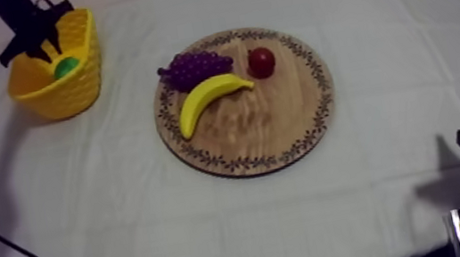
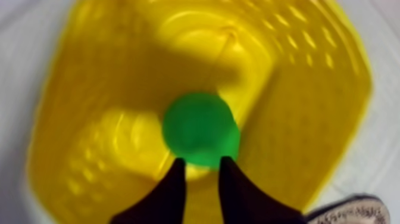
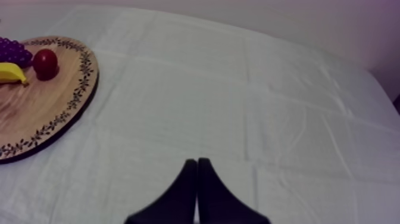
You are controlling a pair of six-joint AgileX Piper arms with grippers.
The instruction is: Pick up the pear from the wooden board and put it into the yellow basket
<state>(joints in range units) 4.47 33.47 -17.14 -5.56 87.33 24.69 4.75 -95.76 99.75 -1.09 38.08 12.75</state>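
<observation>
My left pincer (image 1: 46,50) hangs over the yellow basket (image 1: 75,92) at the upper left of the top view. Its two fingers are apart and grip nothing. The pear (image 1: 65,66) sits inside the basket, just beyond my fingertips, green against the yellow walls. At the middle of the bench (image 1: 216,232) lies the wooden board (image 1: 243,132), carrying the banana (image 1: 208,98), the grapes (image 1: 187,68) touching it, and the small red fruit (image 1: 261,61) just beside them. My right pincer (image 3: 197,164) is drawn into a narrow wedge, holding nothing, over bare cloth well apart from the board; that arm sits at the lower right.
</observation>
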